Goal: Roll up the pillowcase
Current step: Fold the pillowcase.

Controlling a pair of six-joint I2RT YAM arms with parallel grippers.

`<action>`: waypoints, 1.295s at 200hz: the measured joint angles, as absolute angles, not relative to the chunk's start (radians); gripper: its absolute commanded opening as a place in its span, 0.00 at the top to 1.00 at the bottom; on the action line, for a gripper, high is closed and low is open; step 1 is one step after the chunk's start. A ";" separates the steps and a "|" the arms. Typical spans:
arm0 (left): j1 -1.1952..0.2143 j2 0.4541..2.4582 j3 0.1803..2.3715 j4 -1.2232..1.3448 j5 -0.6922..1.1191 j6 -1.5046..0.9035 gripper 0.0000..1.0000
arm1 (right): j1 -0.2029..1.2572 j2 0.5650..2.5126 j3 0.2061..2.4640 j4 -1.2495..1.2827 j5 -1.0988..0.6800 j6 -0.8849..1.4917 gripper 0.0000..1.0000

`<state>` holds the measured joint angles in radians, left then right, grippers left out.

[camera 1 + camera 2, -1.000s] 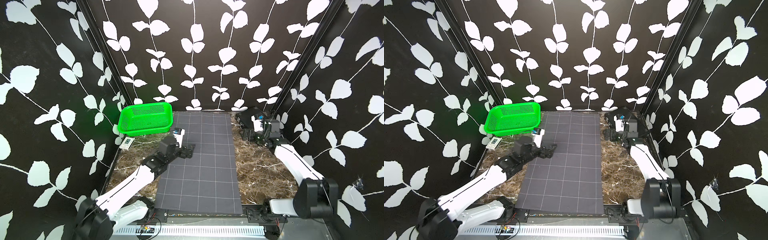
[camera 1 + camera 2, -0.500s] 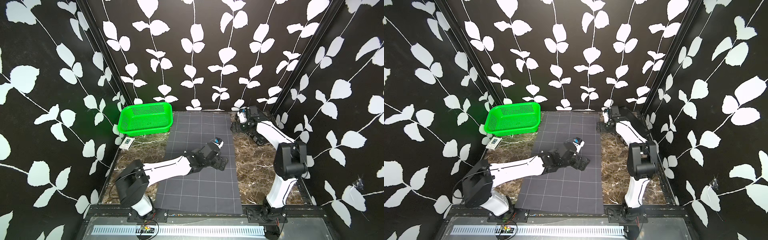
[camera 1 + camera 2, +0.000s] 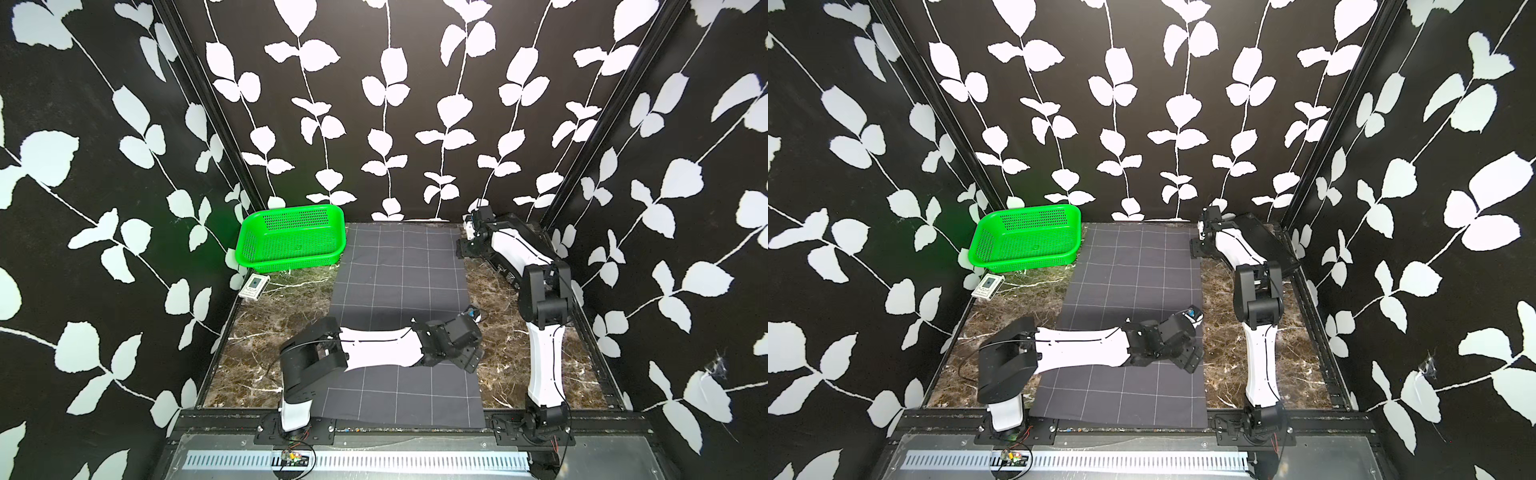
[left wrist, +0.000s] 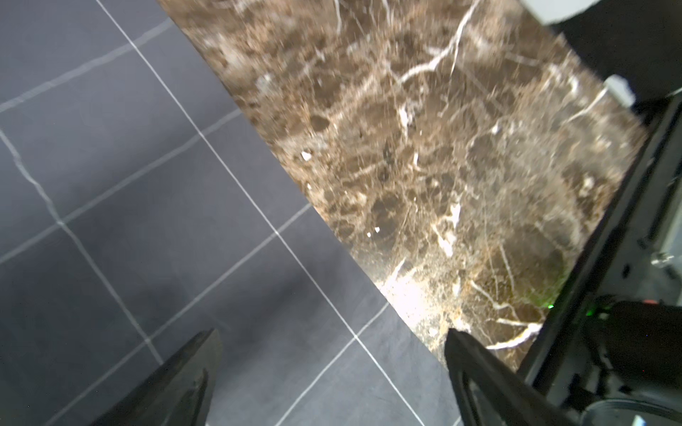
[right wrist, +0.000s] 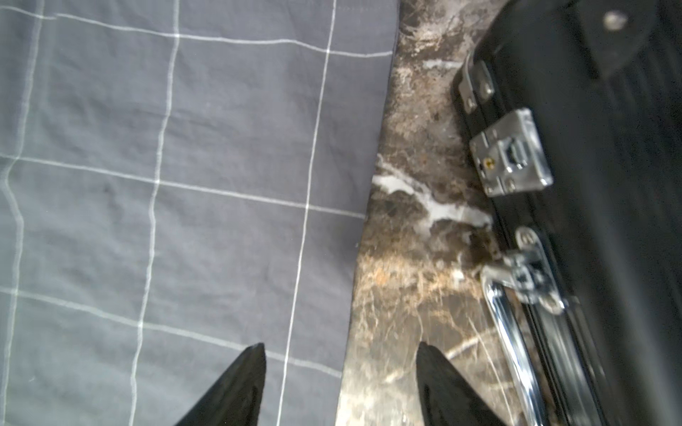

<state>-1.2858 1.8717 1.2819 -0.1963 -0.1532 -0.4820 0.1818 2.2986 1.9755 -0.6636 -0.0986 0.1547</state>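
A: So, whereabouts for the pillowcase (image 3: 399,291)?
B: Spread flat down the middle of the desk (image 3: 282,316), far edge to near edge, unrolled.
A: And the left gripper (image 4: 332,343)?
B: Low over the cloth's right edge, toward the near side; jaws wide apart, gripping nothing.
A: Right gripper (image 5: 341,354)?
B: Near the cloth's far right corner, beside the black case (image 5: 609,184); jaws parted astride the hem, one fingertip over cloth, one over bare desk, nothing pinched.
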 measured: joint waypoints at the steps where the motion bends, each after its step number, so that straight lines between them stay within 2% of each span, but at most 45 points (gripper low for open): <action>1: -1.288 1.876 1.286 -0.199 -0.155 -0.484 0.09 | 0.182 2.301 1.979 -0.664 -0.098 0.154 0.36; 80: -1.335 2.000 1.441 -0.328 -0.231 -0.562 0.15 | 0.218 2.510 2.246 -0.777 0.009 0.144 0.47; 102: -1.348 2.054 1.505 -0.361 -0.244 -0.580 0.16 | 0.228 2.564 2.316 -0.810 0.030 0.139 0.56; 118: -1.358 2.078 1.528 -0.385 -0.252 -0.593 0.16 | 0.230 2.581 2.358 -0.836 0.044 0.139 0.57; 208: -1.409 2.176 1.643 -0.536 -0.267 -0.618 0.20 | 0.238 2.602 2.387 -0.865 0.051 0.158 0.64; 236: -1.435 2.215 1.686 -0.582 -0.267 -0.619 0.26 | 0.237 2.600 2.381 -0.855 0.042 0.164 0.68; 259: -1.445 2.233 1.705 -0.605 -0.272 -0.632 0.37 | 0.237 2.589 2.355 -0.836 0.036 0.171 0.70</action>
